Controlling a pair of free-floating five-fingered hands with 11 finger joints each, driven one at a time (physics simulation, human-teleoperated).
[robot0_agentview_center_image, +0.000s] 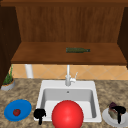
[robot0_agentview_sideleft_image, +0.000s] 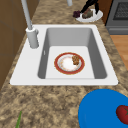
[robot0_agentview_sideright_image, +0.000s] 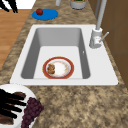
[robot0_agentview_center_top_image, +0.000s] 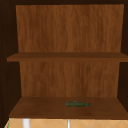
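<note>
My left hand (robot0_agentview_center_image: 39, 115) hangs open at the sink's front left corner, next to a blue plate (robot0_agentview_center_image: 23, 106) with a tomato (robot0_agentview_center_image: 16, 112) on it. In the right side view the left hand (robot0_agentview_sideright_image: 8, 5) floats off the counter's edge, fingers pointing down. My right hand (robot0_agentview_center_image: 119, 111) is open over a white plate (robot0_agentview_center_image: 106, 118) holding grapes (robot0_agentview_center_image: 112, 105) and a brown piece of food (robot0_agentview_center_image: 113, 113). Its straight fingers (robot0_agentview_sideright_image: 10, 105) lie across that plate (robot0_agentview_sideright_image: 25, 90) beside the grapes (robot0_agentview_sideright_image: 32, 110). From the left side, the right hand (robot0_agentview_sideleft_image: 88, 6) reaches down onto the plate (robot0_agentview_sideleft_image: 97, 16).
A red-rimmed plate (robot0_agentview_sideleft_image: 56, 63) with a brown cookie (robot0_agentview_sideleft_image: 75, 59) lies in the sink basin (robot0_agentview_sideleft_image: 70, 35). A solid red round shape (robot0_agentview_center_image: 67, 115) fills the sink's front. The faucet (robot0_agentview_center_image: 68, 77) stands behind. A green bottle (robot0_agentview_center_image: 77, 50) lies on the cabinet shelf, a potted plant (robot0_agentview_center_image: 8, 81) at far left.
</note>
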